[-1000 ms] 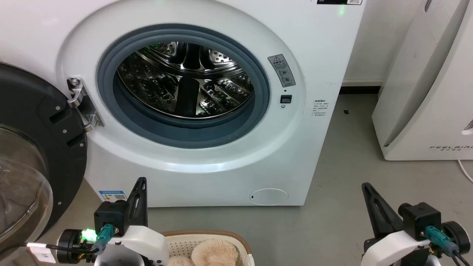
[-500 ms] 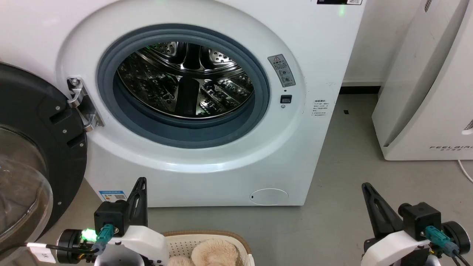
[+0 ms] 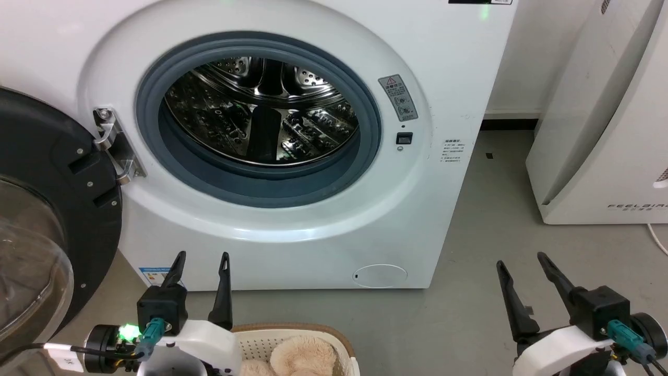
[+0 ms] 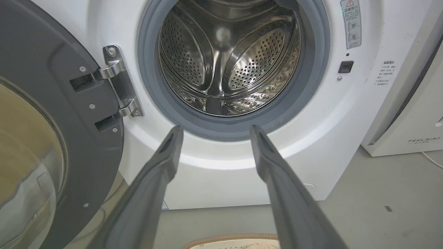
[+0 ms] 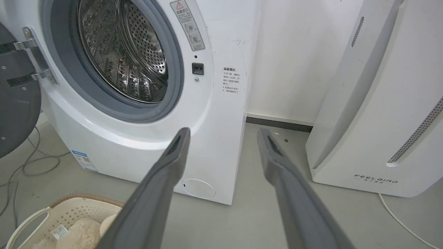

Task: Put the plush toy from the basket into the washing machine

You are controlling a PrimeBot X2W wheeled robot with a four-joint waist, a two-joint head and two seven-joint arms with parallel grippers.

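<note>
The white washing machine (image 3: 292, 230) fills the upper head view, its grey-gasketed porthole (image 3: 258, 117) open onto a bare steel drum (image 4: 225, 58). Its black-framed glass door (image 3: 42, 219) is swung out to the left. At the bottom edge the cream perforated basket (image 3: 292, 334) with a brown rim holds the fluffy beige plush toy (image 3: 302, 355); the toy (image 5: 78, 233) also lies in the basket (image 5: 69, 212) in the right wrist view. My left gripper (image 3: 202, 258) stands open just left of the basket, nothing between its fingers. My right gripper (image 3: 522, 259) is open over the floor, far right of the basket.
A plain white appliance marked FEELBAIRD (image 3: 605, 130) stands at the right against the wall. Grey concrete floor (image 3: 469, 261) lies between it and the washer. Cables (image 5: 20, 169) trail on the floor under the open door. A white cord (image 5: 405, 224) runs by the appliance.
Both grippers have gone from shut to open, their fingers now spread apart. The head view has shifted slightly.
</note>
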